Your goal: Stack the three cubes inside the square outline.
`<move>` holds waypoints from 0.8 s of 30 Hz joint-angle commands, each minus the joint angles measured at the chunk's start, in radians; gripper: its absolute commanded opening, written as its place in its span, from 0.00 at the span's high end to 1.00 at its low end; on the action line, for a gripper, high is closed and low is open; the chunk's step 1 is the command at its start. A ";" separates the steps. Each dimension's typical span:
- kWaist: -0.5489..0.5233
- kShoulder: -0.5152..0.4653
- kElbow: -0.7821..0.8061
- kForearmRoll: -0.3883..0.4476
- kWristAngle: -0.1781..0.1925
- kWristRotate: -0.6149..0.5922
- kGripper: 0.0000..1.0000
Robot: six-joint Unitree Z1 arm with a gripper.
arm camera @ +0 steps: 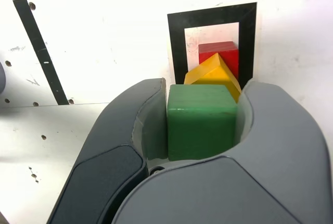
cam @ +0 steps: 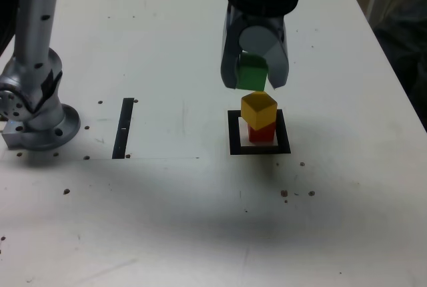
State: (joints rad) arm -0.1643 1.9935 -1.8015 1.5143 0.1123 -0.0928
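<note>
The claw (cam: 254, 73) is clamped on the green cube (cam: 252, 73), one jaw on each of two opposite flat faces, and holds it in the air just above the yellow cube (cam: 259, 107). No contact between green and yellow shows. The yellow cube sits on the red cube (cam: 261, 131), which stands inside the square outline (cam: 233, 133) on the white table (cam: 200, 220). The yellow one is turned a little against the red one below it, so its corners do not line up; the wrist view shows this plainly, a yellow corner (arm camera: 216, 73) pointing away from the green cube (arm camera: 202, 122).

These blocks look rigid, light and smooth-sided, so I'd judge a modest squeeze on flat opposite faces is enough, as here. Being light, the two stacked ones would shift easily if bumped, so the green one wants setting down level and centred on the yellow top. The black strip (cam: 123, 128) lies well away from the outline, toward the arm's base (cam: 40, 123).
</note>
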 commanded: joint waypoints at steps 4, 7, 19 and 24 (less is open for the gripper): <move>0.001 0.022 0.021 -0.025 -0.024 -0.002 0.75; 0.002 0.033 0.024 -0.046 -0.034 -0.002 0.75; 0.012 0.052 0.035 -0.086 -0.025 0.009 0.68; 0.013 0.051 0.038 -0.091 -0.023 0.014 0.32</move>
State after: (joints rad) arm -0.1536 2.0398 -1.7666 1.4266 0.0884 -0.0814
